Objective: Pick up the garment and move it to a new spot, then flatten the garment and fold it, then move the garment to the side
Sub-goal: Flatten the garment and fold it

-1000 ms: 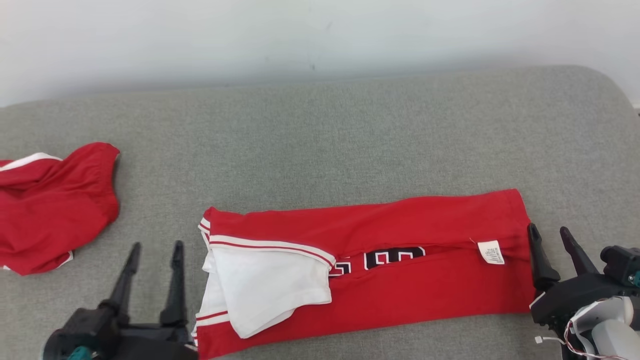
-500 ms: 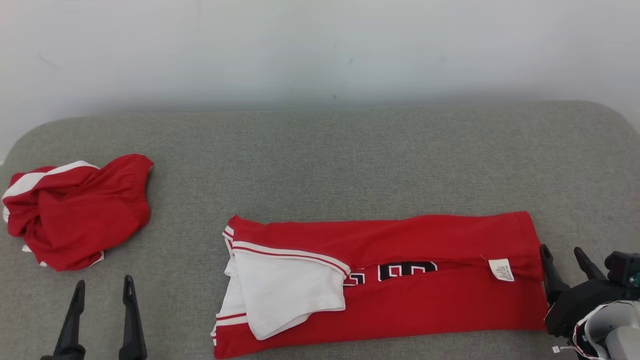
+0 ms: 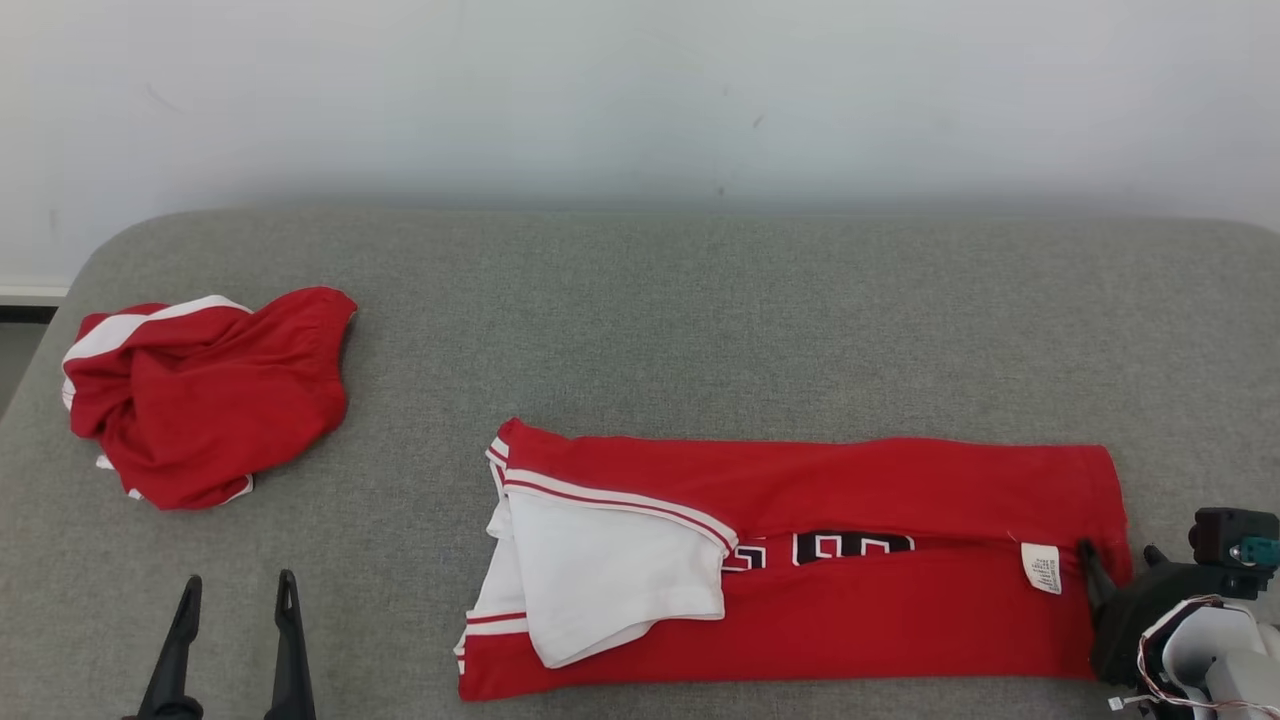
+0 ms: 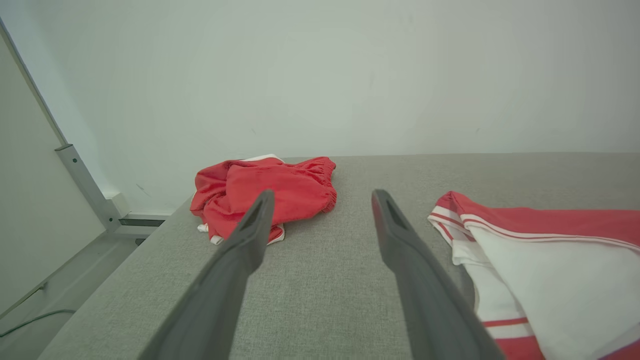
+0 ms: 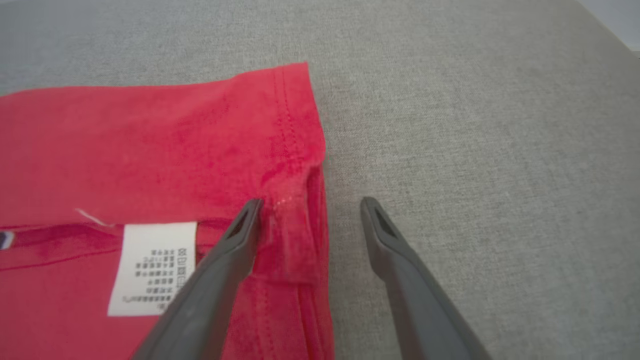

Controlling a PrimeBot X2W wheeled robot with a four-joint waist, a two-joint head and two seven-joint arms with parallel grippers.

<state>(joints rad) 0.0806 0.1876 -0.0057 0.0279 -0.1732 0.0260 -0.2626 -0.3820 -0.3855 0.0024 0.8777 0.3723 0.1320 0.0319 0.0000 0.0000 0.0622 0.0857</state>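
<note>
Folded red shirt [image 3: 850, 620] on grey cushion [image 3: 700, 320], crumpled red shorts [image 3: 210, 400] well apart, left claw [image 3: 238, 580] spread over bare cushion, right claw [image 5: 311, 201] spread astride shirt's hem [image 5: 300, 125].

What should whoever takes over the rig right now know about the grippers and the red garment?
Left gripper: open, empty, over the bare grey cushion, left of the folded garment.
Right gripper: open, straddling the hem at the folded garment's right end, beside the care label; nothing gripped.
Folded garment: lies flat in a long strip near the cushion's front edge.
Crumpled red garment: far left, apart from both grippers.
Done: flattened, long sides folded in.
Left: probably an end-to-end fold, then moving it aside.
</note>
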